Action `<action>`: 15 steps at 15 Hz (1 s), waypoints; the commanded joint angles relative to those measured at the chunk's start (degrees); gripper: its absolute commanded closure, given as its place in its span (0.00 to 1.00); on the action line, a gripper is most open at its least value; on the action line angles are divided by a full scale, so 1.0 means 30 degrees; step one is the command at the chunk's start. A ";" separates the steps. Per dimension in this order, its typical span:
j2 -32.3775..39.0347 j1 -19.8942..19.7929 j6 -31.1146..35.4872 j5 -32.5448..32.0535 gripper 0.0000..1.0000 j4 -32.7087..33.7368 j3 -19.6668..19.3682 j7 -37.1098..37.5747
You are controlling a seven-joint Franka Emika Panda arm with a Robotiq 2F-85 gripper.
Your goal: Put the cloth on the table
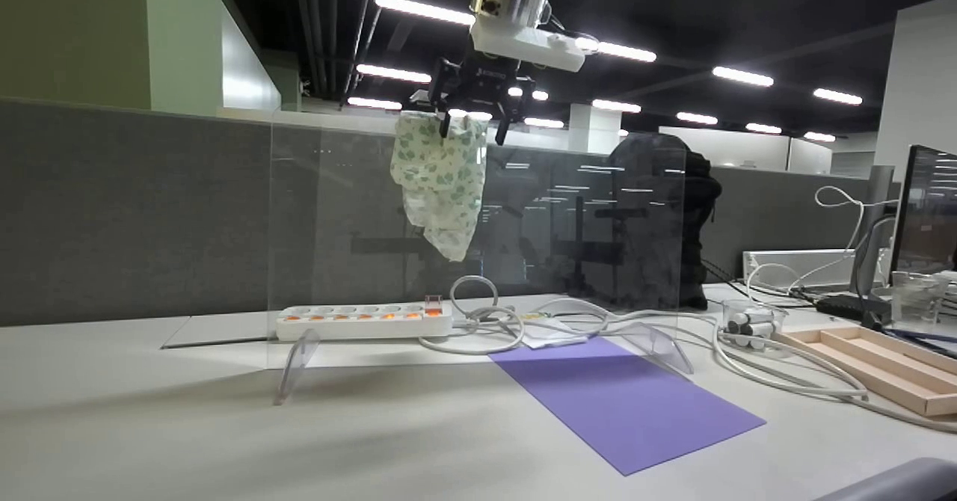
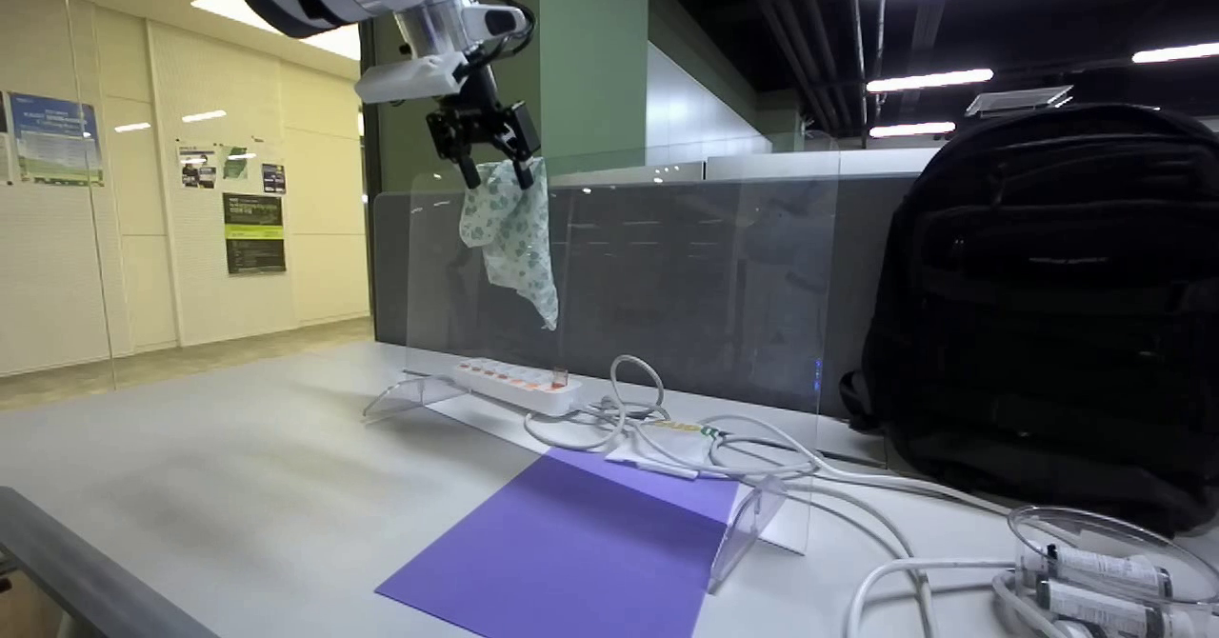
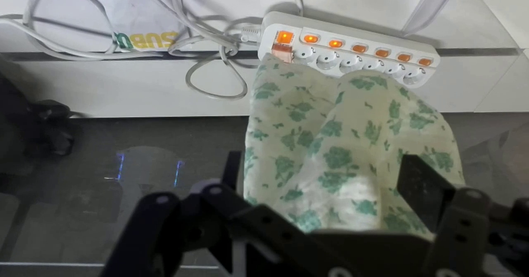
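The cloth (image 1: 441,179) hangs at the top edge of the clear panel (image 1: 336,224), high above the table (image 1: 149,426) that the panel stands on. It is pale with green plant marks, and its long tip points down along the panel. I cannot tell how much of it goes over to each side. So the job is not done yet — I think the step in hand is getting hold of the cloth. The next move, I would say, is to line the gripper (image 2: 498,179) up over the panel's top edge, pinch some cloth without grabbing the panel too, and lift it up and off. After that it can come down on the table beside the panel. It would be best to keep away from the power strip (image 1: 366,325), which lies near the panel's foot and shows through it in both exterior views. The gripper is up by the panel's top, right at the high end of the cloth. Its fingers (image 3: 425,190) are spread wide, so it does not seem to hold anything. In the wrist view the cloth fills much of the gap — one finger is just beside its edge, and the other is in front of it. I cannot tell if any finger touches the cloth or the panel.
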 commanded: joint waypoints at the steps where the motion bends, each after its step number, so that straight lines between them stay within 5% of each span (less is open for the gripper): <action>1: 0.0689 0.0040 0.0260 -0.0009 0.31 0.0869 0.0063 0.0209; 10: 0.0689 0.0136 0.0140 0.0904 0.94 0.0900 0.0207 -0.0382; 15: 0.0483 0.1235 -0.1319 0.2368 1.00 0.0438 -0.0480 -0.1461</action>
